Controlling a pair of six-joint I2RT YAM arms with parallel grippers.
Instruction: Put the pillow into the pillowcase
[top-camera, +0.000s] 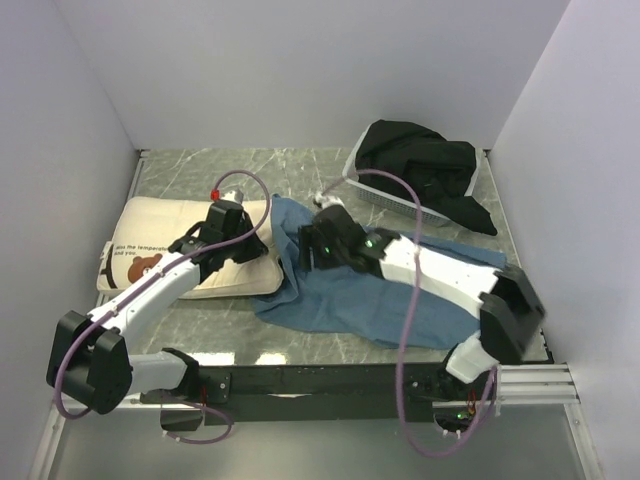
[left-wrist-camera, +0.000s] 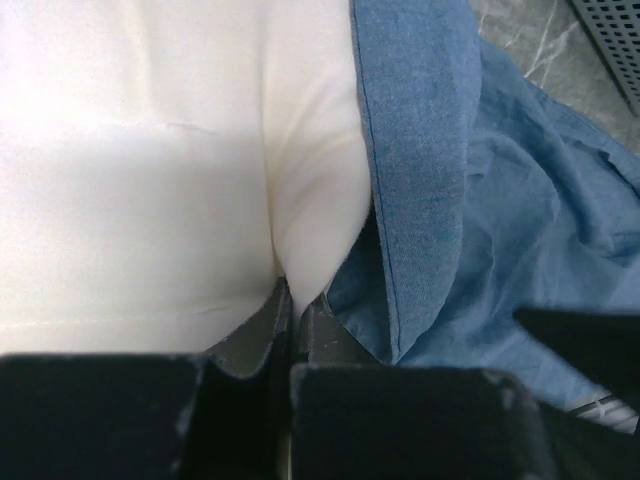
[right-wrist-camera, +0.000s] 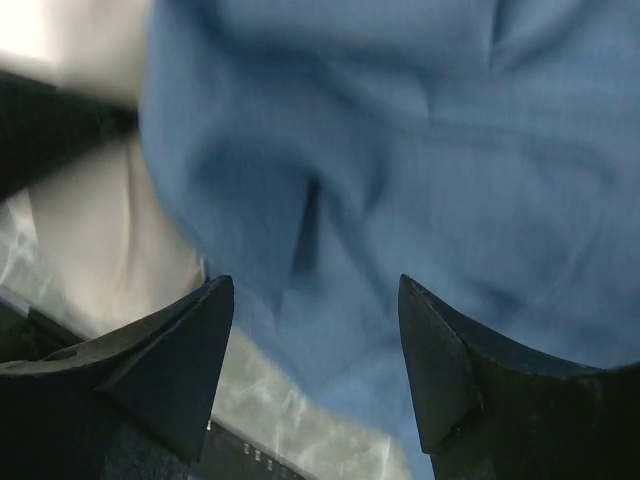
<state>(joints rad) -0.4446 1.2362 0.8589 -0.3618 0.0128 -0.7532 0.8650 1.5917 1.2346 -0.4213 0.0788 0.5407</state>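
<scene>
The cream-white pillow with a brown bear print lies on the left of the table. The dusty-blue pillowcase lies wrinkled to its right, its left edge lapping the pillow's right end. My left gripper is shut on a pinch of the pillow at that right end, right beside the pillowcase hem. My right gripper is open just over the pillowcase near its left edge, with blue fabric between and beyond the fingertips and nothing held. A strip of pillow shows at its left.
A white mesh basket holding black cloth stands at the back right, cloth spilling over its right side. White walls close in the table on three sides. A black rail runs along the near edge.
</scene>
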